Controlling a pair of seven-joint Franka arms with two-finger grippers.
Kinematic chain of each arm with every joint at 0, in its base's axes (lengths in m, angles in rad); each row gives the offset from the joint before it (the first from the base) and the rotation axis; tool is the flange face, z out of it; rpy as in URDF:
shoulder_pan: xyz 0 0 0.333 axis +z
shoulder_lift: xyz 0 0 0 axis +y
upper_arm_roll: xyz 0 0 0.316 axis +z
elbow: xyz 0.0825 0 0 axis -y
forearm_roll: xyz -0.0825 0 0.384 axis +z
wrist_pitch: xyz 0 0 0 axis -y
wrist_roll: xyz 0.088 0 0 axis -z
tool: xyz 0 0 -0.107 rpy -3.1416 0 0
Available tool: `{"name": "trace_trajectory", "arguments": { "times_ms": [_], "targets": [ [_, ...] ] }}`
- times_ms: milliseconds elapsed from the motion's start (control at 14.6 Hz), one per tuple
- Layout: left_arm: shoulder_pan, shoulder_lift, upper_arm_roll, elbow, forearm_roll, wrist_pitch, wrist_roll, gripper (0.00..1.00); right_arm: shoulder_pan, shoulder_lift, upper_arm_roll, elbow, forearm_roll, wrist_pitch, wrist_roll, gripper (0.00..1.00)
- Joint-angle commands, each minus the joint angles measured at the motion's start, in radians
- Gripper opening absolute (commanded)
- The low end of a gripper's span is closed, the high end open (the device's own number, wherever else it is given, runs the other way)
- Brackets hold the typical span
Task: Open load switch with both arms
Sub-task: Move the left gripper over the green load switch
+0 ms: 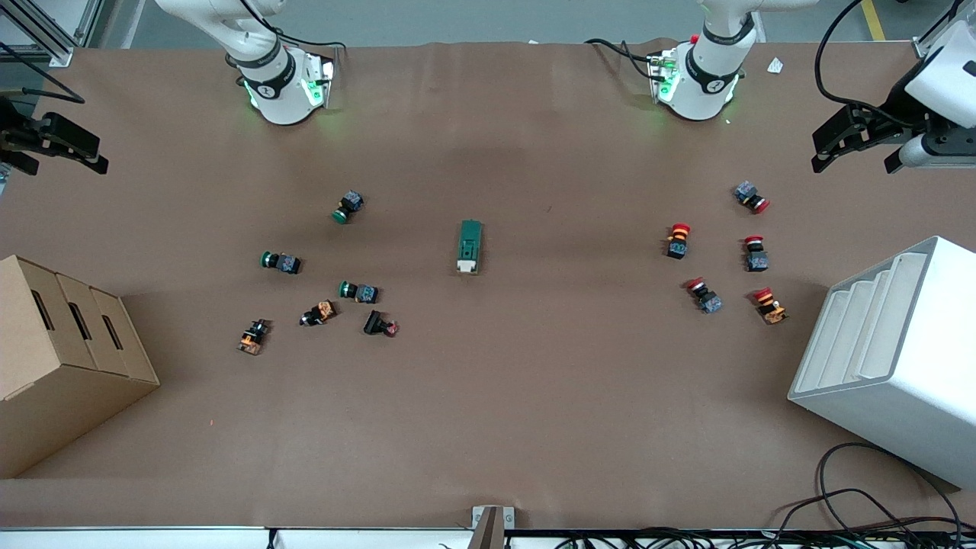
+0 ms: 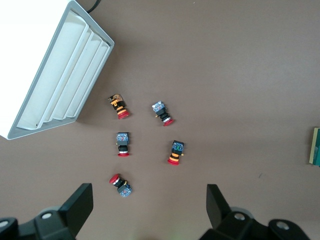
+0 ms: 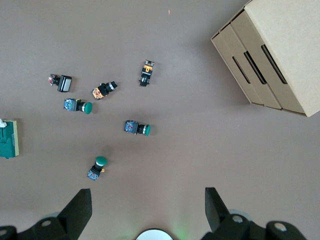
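The load switch, a small dark-green block with a white end, lies flat near the middle of the table. It also shows at the edge of the left wrist view and of the right wrist view. My left gripper hangs open high over the left arm's end of the table, above the red push buttons, with nothing between its fingers. My right gripper hangs open over the right arm's end, its fingers empty. Both are well apart from the switch.
Several green and orange push buttons lie scattered toward the right arm's end, several red ones toward the left arm's end. A drawer cabinet stands at the right arm's end, a white tiered rack at the left arm's end.
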State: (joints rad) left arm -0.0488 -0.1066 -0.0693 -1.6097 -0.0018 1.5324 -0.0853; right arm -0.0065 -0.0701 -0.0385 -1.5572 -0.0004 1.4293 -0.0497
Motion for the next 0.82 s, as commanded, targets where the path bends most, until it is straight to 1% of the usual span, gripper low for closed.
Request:
{"name": "trace_trajectory", "arguments": {
  "times_ms": [0, 205, 342, 547, 615, 683, 752],
  "targets": [
    [-0.002, 0.028, -0.009, 0.036, 0.019, -0.009, -0.01, 1.0, 0.002, -0.027, -0.004, -0.03, 0.005, 0.023, 0.001, 1.0],
    [-0.011, 0.03, -0.01, 0.043, 0.02, -0.009, -0.008, 1.0, -0.001, -0.027, -0.003, -0.03, 0.005, 0.029, 0.001, 1.0],
    [-0.022, 0.065, -0.03, 0.068, 0.02, -0.008, -0.011, 1.0, 0.002, -0.027, -0.003, -0.03, 0.005, 0.033, 0.001, 1.0],
    [-0.045, 0.077, -0.107, 0.044, 0.019, 0.046, -0.051, 1.0, 0.003, -0.027, -0.003, -0.03, 0.006, 0.037, 0.002, 1.0],
    [-0.052, 0.088, -0.144, 0.028, 0.02, 0.064, -0.098, 1.0, 0.003, -0.027, -0.006, -0.03, 0.022, 0.037, 0.002, 1.0],
    [-0.057, 0.094, -0.194, 0.001, 0.02, 0.096, -0.167, 1.0, -0.001, -0.027, -0.009, -0.03, 0.049, 0.034, 0.004, 1.0],
    [-0.057, 0.099, -0.246, -0.031, 0.02, 0.147, -0.23, 1.0, -0.003, -0.027, -0.011, -0.03, 0.056, 0.031, 0.004, 1.0]
  ]
}}
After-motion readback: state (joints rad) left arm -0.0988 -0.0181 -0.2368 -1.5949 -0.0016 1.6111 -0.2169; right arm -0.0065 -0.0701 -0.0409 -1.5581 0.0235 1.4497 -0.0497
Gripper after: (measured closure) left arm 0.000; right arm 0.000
